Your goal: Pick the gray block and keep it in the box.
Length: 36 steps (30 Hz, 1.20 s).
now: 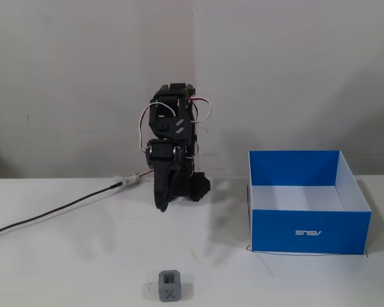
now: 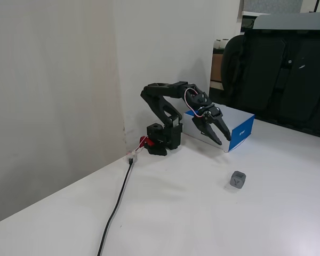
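The gray block (image 1: 170,285) is a small gray cube with an X on its front face. It sits on the white table near the front edge in a fixed view, and also shows in the other fixed view (image 2: 237,180). The blue box (image 1: 307,231) with a white inside stands open at the right, partly behind the arm in a fixed view (image 2: 244,129). My gripper (image 2: 224,141) hangs tips-down above the table, fingers slightly apart and empty, left of the box in a fixed view. It is well behind the block in a fixed view (image 1: 161,203).
A black cable (image 1: 51,214) runs from the arm's base (image 2: 161,140) leftward across the table. A wall stands close behind the arm. A black chair (image 2: 288,69) stands beyond the table's far side.
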### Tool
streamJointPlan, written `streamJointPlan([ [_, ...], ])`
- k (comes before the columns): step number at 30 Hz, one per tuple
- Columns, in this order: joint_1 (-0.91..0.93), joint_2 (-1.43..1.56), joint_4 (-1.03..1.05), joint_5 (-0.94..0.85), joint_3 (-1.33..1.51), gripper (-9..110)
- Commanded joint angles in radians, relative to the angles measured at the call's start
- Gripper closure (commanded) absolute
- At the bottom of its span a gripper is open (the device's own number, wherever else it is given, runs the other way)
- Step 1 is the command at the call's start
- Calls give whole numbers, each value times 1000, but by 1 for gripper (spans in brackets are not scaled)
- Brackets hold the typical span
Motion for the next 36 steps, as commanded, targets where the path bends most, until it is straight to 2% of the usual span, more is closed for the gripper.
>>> streamJointPlan([
  [1,18,-127,14,20,-135,84],
  [6,55,-494,-17,32,-291,83],
  [16,-18,-712,-32,12,-383,70],
  [25,-37,-1043,67,-41,-670,70],
  [30,-40,-1111,72,-67,-692,70],
  [33,-40,-1141,72,-78,-696,87],
  [35,-35,-1152,71,-81,-706,92],
  [36,-35,-1155,71,-81,-707,98],
])
